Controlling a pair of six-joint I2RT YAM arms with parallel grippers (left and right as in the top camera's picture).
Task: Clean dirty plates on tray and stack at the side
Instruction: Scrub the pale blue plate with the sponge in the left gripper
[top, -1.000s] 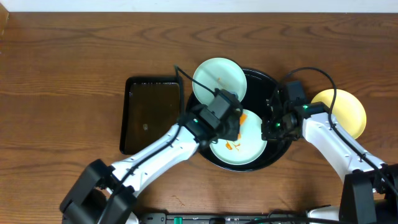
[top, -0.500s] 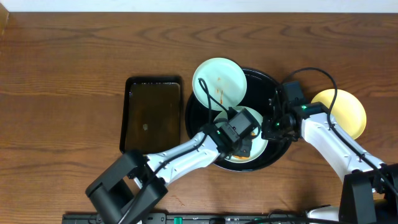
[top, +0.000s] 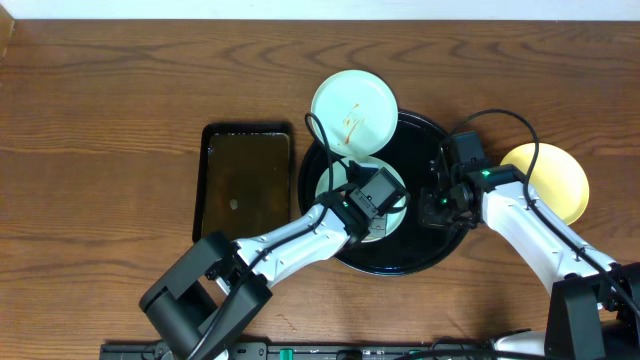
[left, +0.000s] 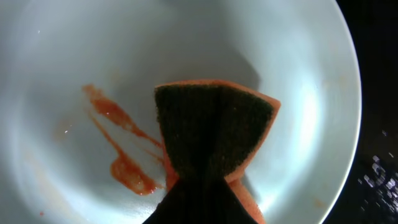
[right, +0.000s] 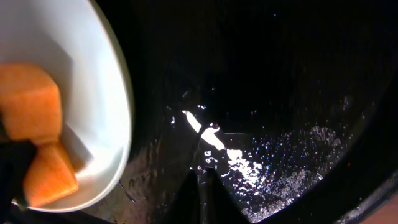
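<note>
The round black tray (top: 425, 250) holds one mint-white plate (top: 333, 183). My left gripper (top: 383, 203) is shut on an orange sponge with a dark green face (left: 214, 130) and presses it onto this plate (left: 93, 50), beside an orange sauce smear (left: 127, 171). A second mint-white plate (top: 353, 98) with smears overlaps the tray's far left rim. The pale yellow plate (top: 555, 175) lies on the table right of the tray. My right gripper (top: 438, 207) is shut and empty, its tips (right: 202, 177) on the wet tray floor (right: 280, 93) beside the plate's edge (right: 93, 93).
A rectangular black tray (top: 245, 185) lies on the table left of the round tray. Cables loop over the round tray by both wrists. Bare wooden table surrounds everything.
My left gripper swept the sponge across the plate, first toward the near right, then back up and left. The plate slid left in the tray. The far plate shifted away. The right arm barely moved.
</note>
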